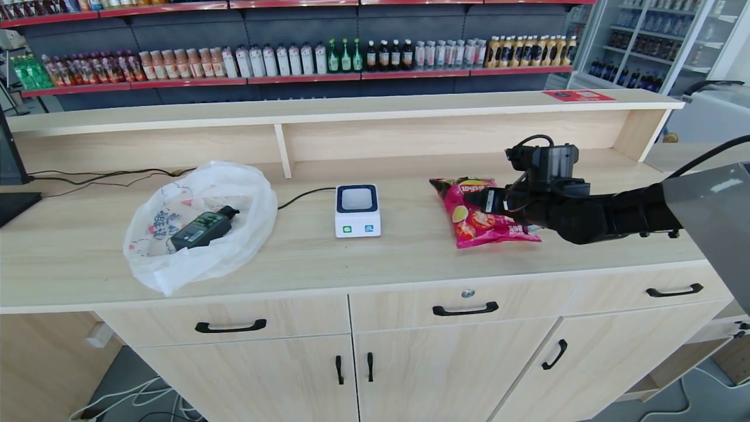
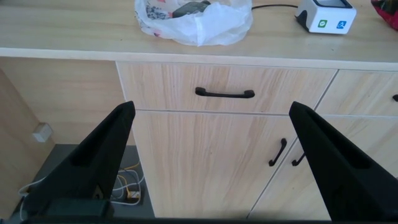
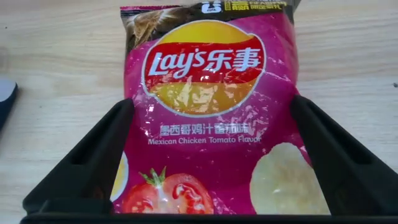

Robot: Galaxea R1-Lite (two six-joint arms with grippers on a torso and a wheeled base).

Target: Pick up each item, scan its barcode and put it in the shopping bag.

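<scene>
A pink chip bag (image 1: pixel 477 225) lies flat on the wooden counter (image 1: pixel 410 258), to the right of the white barcode scanner (image 1: pixel 357 211). My right gripper (image 1: pixel 481 202) hovers low over the bag. In the right wrist view this gripper (image 3: pixel 211 106) is open, one finger on each side of the chip bag (image 3: pixel 205 124). The white plastic shopping bag (image 1: pixel 234 193) sits at the counter's left with a dark green item (image 1: pixel 202 228) inside it. My left gripper (image 2: pixel 211 107) is open and empty, held below the counter's edge in front of the drawers, with the shopping bag (image 2: pixel 205 25) above it.
A raised wooden ledge (image 1: pixel 351 111) runs along the counter's back. The scanner's black cable (image 1: pixel 299 196) trails toward the shopping bag. A dark monitor base (image 1: pixel 14 205) sits at the far left. Drawers and cupboard doors with black handles (image 1: pixel 466 309) line the front.
</scene>
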